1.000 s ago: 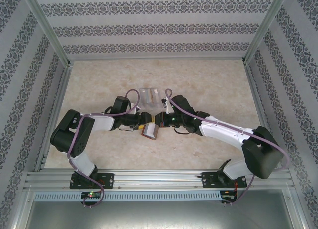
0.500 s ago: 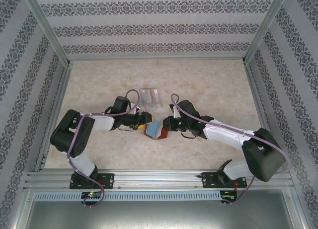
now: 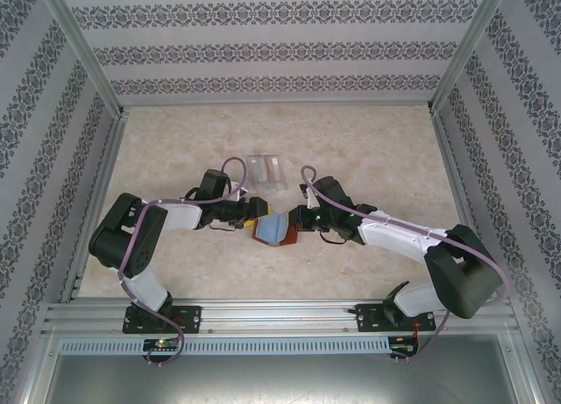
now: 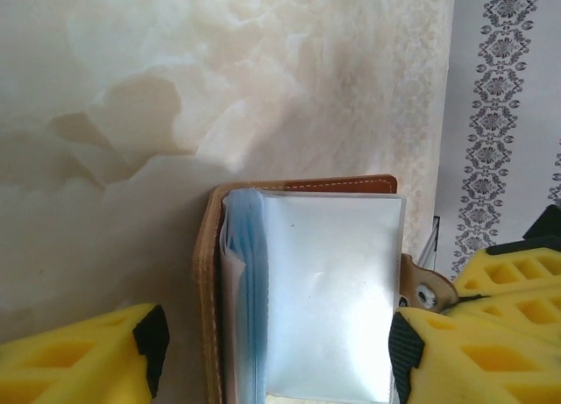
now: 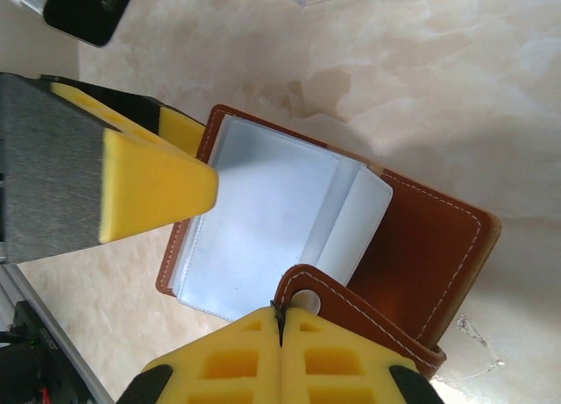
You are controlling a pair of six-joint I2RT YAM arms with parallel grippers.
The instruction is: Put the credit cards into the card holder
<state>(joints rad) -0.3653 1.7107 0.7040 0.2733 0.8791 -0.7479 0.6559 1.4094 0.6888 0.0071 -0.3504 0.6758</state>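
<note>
card holder (image 3: 273,230) lies on the table (image 3: 368,141); clear case (image 3: 265,170) sits behind it, apart.

The right gripper (image 3: 298,222) has drawn a little to the right, still pinching the card holder's tab. The card holder (image 3: 273,230) lies spread open, its pale blue inside showing.

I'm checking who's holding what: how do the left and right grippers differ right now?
The left gripper is open, its fingers apart on either side of the card holder; the right gripper is shut, pinching the holder's clasp tab. From above, the left sits at the holder's left, the right at its right. Both have yellow fingers.
</note>
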